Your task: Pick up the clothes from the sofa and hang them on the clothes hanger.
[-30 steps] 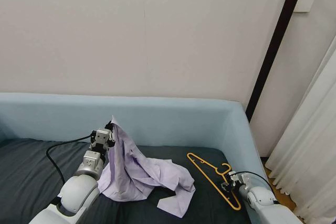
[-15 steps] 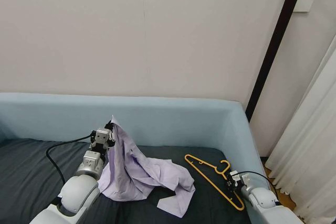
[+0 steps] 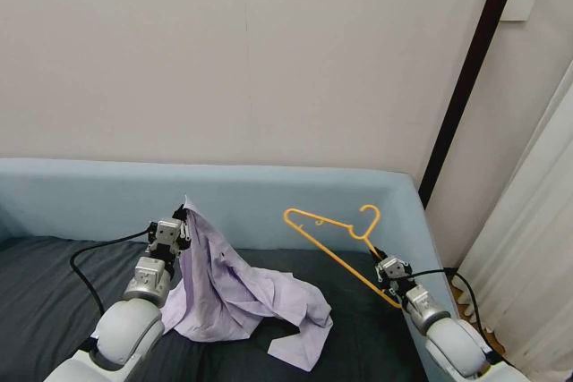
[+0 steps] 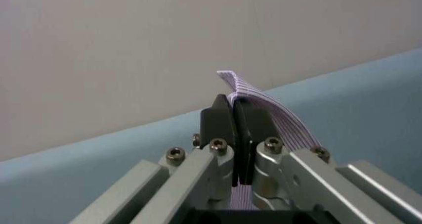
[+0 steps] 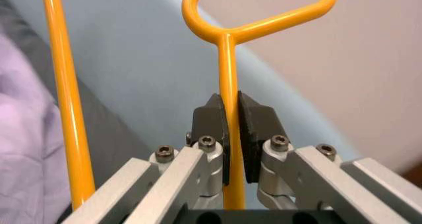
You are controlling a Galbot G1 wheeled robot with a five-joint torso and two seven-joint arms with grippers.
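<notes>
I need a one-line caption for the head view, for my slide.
Left gripper holds a lilac shirt up from the sofa while right gripper holds an orange hanger in the air.

Left: shirt (image 3: 242,297) heaped on sofa (image 3: 89,194) seat, its top end up in the left gripper (image 3: 183,221). Right of it, hanger (image 5: 226,61) in the right gripper (image 3: 387,267), off the seat, before the backrest.

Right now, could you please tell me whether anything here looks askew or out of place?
Nothing is damaged or spilled. The lilac shirt hangs bunched from one edge pinched by the left gripper, and its lower part lies crumpled on the sofa seat. The orange hanger, clamped in the right gripper, sits tilted rather than level.
</notes>
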